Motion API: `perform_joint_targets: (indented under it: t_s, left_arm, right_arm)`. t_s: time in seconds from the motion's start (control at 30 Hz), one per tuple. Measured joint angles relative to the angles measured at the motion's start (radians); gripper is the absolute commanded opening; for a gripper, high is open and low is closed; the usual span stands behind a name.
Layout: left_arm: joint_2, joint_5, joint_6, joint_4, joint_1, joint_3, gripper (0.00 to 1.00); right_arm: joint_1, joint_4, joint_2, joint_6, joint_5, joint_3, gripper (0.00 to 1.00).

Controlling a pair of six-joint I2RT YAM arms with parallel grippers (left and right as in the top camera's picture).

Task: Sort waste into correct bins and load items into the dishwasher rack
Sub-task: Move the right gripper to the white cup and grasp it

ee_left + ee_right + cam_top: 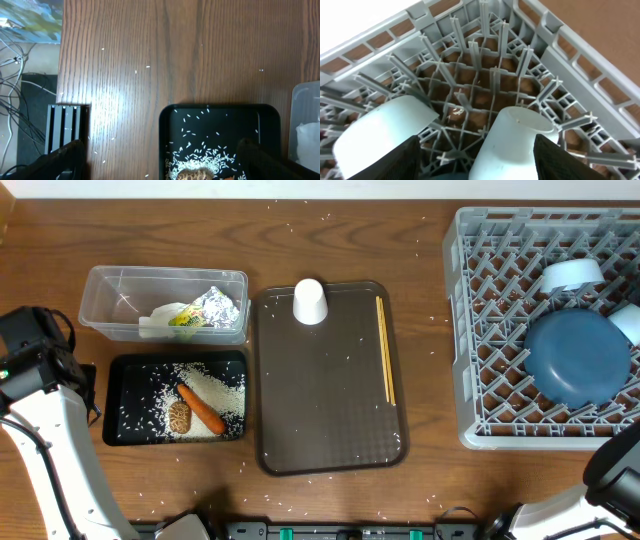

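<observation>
The wooden chopsticks [385, 350] lie front-to-back along the right edge of the serving tray [330, 400], leftward of and nearer the right tool [476, 145], which stands parted and gripping nothing in the rack [462, 330], than the wide-open left tool [160, 146].

The rack [468, 330] is grey, the plate [578, 360] dark blue, the carrot [203, 410] orange, the tray [125, 380] black, speckled with white rice [222, 385].

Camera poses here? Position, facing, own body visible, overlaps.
Overhead: above table, facing straight down; left arm, right arm at bottom corners.
Left wrist: over table, facing down at black tray; left gripper open at bottom.
Right wrist: over dishwasher rack, looking into it at a cup; right gripper at bottom.
Shared: overhead also shows black tray and dishwasher rack.
</observation>
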Motion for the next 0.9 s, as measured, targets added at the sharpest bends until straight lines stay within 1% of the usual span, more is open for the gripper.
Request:
perform_joint_targets:
  t_s: [0.1, 0.23, 0.3, 0.4, 0.47, 0.57, 0.63, 0.67, 0.73, 0.8, 0.9]
  left_arm:
    - [0.000, 0.000, 0.000, 0.000, 0.000, 0.000, 0.98]
    - [0.000, 0.000, 0.000, 0.000, 0.000, 0.000, 0.98]
    - [0.000, 0.000, 0.000, 0.000, 0.000, 0.000, 0.98]
    - [0.000, 0.000, 0.000, 0.000, 0.000, 0.000, 0.98]
    - [0.000, 0.000, 0.000, 0.000, 0.000, 0.000, 0.98]
    - [0.000, 0.000, 0.000, 0.000, 0.000, 0.000, 0.98]
    - [0.000, 0.000, 0.000, 0.000, 0.000, 0.000, 0.98]
    - [0.000, 0.000, 0.000, 0.000, 0.000, 0.000, 0.98]
    - [0.000, 0.000, 0.000, 0.000, 0.000, 0.000, 0.98]
    - [0.000, 0.000, 0.000, 0.000, 0.000, 0.000, 0.98]
    - [0.000, 0.000, 0.000, 0.000, 0.000, 0.000, 0.98]
  right_arm:
    - [0.001, -0.003, -0.002, 0.018, -0.077, 0.000, 0.67]
    - [0.037, 0.034, -0.002, 0.040, -0.272, 0.000, 0.68]
    - [0.086, 0.050, -0.002, 0.056, -0.358, 0.000, 0.69]
    - [0.199, 0.054, -0.002, 0.072, -0.446, 0.000, 0.69]
    - [0.310, 0.056, -0.002, 0.077, -0.472, 0.000, 0.71]
    - [0.486, 0.064, -0.002, 0.081, -0.460, 0.000, 0.75]
    - [0.611, 0.079, -0.002, 0.080, -0.404, 0.000, 0.78]
    - [0.685, 0.093, -0.002, 0.076, -0.351, 0.000, 0.86]
    - [0.801, 0.114, -0.002, 0.063, -0.264, 0.000, 0.94]
    - [0.912, 0.141, 0.004, 0.043, -0.178, 0.000, 0.97]
    - [1.053, 0.194, 0.037, 0.021, -0.062, 0.002, 0.99]
